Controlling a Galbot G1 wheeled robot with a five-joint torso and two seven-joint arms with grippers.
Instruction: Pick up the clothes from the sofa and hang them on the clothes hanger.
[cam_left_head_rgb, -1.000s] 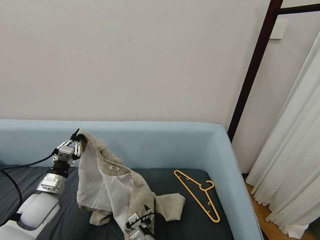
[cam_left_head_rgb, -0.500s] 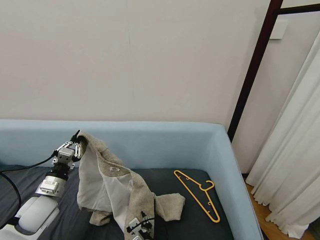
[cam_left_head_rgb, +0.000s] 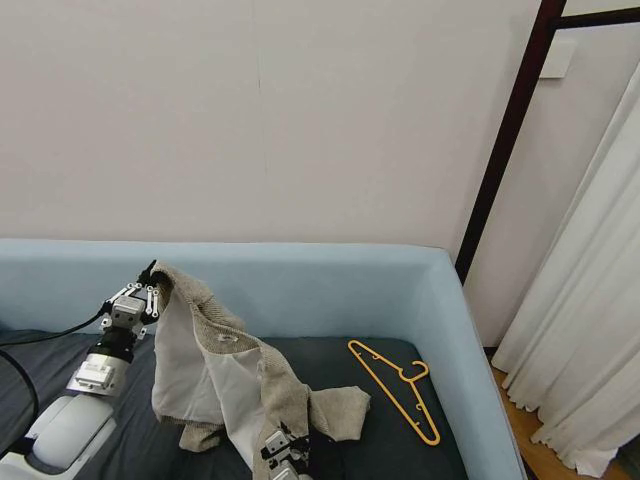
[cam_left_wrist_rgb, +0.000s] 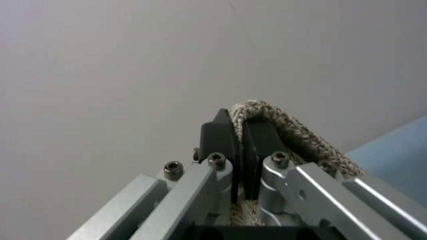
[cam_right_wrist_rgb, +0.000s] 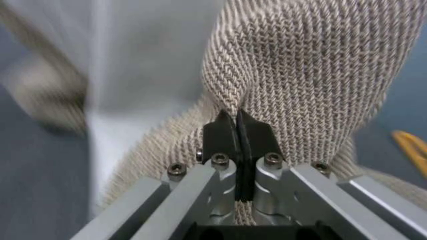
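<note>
A beige knit jacket (cam_left_head_rgb: 230, 370) with a pale lining hangs stretched over the sofa seat. My left gripper (cam_left_head_rgb: 155, 283) holds its top corner up in front of the sofa back. In the left wrist view the gripper (cam_left_wrist_rgb: 241, 135) is shut on the knit edge (cam_left_wrist_rgb: 293, 135). My right gripper (cam_left_head_rgb: 285, 441) is low at the front, shut on the jacket's lower part. The right wrist view shows that gripper (cam_right_wrist_rgb: 237, 127) pinching a fold of knit fabric (cam_right_wrist_rgb: 300, 65). An orange clothes hanger (cam_left_head_rgb: 393, 385) lies flat on the dark cushion to the right of the jacket.
The light blue sofa (cam_left_head_rgb: 330, 290) has a padded back and a right armrest. A dark wooden pole (cam_left_head_rgb: 505, 140) leans against the wall at the right, with a white curtain (cam_left_head_rgb: 590, 330) beside it. Wooden floor shows at the bottom right corner.
My right gripper has just shut on the jacket's lower part. The left gripper has drifted a little left, still holding the top corner.
</note>
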